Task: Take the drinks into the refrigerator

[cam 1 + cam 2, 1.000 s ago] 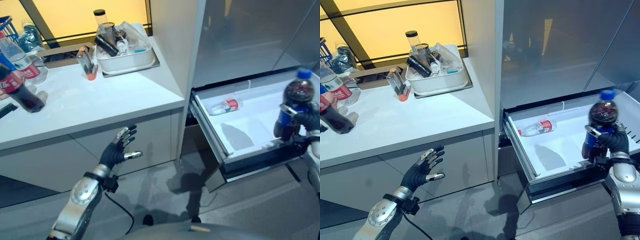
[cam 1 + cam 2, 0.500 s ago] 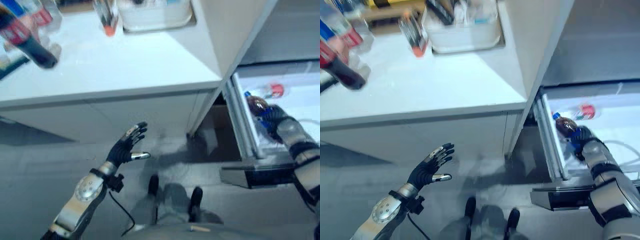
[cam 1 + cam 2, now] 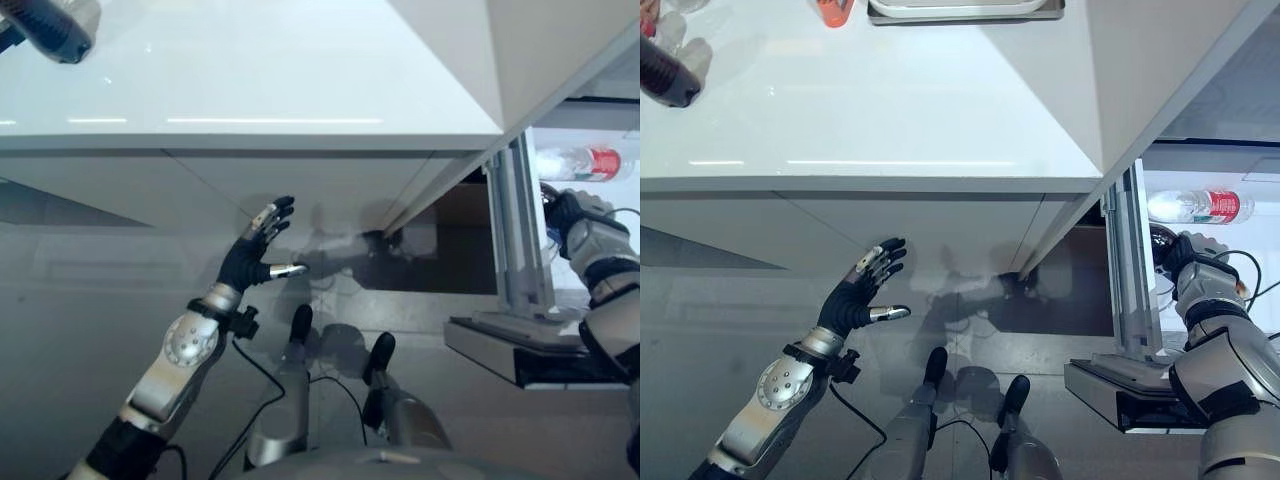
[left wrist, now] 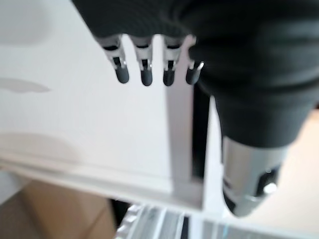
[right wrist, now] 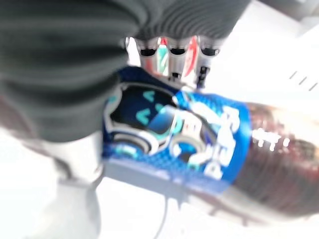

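**Holding a cola bottle down in the fridge drawer**

Gripping the blue-labelled cola bottle point(image 5: 199, 144), my right hand point(image 3: 1188, 268) has its fingers wrapped round it inside the open refrigerator drawer point(image 3: 1127, 270); from the head I barely glimpse the bottle behind the hand. A clear water bottle point(image 3: 1196, 206) lies further in. My left hand point(image 3: 858, 292) hangs spread beneath the white counter point(image 3: 890, 110), holding nothing.

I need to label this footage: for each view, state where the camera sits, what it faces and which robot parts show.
Left eye view: head camera looking down at the white counter; left hand open.
Right eye view: same scene; right hand in the open fridge drawer near a clear bottle.
Left wrist view: along straight fingers.
Right wrist view: the hand clasps the blue-labelled cola bottle.
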